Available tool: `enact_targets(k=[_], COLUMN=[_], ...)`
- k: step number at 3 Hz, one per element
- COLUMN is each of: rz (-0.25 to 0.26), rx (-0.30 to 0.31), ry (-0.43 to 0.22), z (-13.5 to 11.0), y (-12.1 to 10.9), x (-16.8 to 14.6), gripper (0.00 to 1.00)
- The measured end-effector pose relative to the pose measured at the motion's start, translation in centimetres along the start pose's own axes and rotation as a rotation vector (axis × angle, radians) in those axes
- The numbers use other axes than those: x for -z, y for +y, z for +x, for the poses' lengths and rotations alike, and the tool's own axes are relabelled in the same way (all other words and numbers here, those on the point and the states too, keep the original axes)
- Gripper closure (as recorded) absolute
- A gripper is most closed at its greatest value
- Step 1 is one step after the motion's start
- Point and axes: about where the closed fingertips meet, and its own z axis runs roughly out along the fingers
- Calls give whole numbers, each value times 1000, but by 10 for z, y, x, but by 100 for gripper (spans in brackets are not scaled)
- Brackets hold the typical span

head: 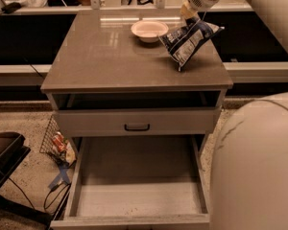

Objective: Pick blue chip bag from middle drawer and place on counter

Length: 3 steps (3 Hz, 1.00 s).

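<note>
at the upper right of the frame we see the gripper (188, 11), at the end of a pale arm, opening at the top corner of the blue chip bag (189, 40). the bag slants down from that corner, its upper edge flaring toward the right and its lower tip pointing down at the counter (110, 56) near the right rim; we cannot tell whether the tip touches the slab. the bag is crumpled dark-blue foil with white panels and pale stripes, and its creases catch the light.

just to the left of the bag a white bowl (149, 30) sits on the counter near the back edge, close to the bag but apart from it. the counter is a glossy grey-brown slab that overhangs the grey cabinet.

below it we see a closed drawer front (101, 123) with a small black handle (137, 127). under that, the middle drawer (134, 198) is pulled out toward the bottom of the frame, showing its pale flat floor and low side walls.

at the left, on the floor, red-and-yellow wrappers (60, 143) lie in a wire basket. the robot's pale body (254, 171) fills the lower right.
</note>
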Motion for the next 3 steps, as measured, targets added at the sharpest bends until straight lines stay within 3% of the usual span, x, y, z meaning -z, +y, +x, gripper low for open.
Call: enact_targets(k=[2, 3], rz=[-6, -10], rx=[2, 3], ry=[4, 5], z=[0, 1], y=[3, 5], x=[-4, -6], gripper=[15, 0])
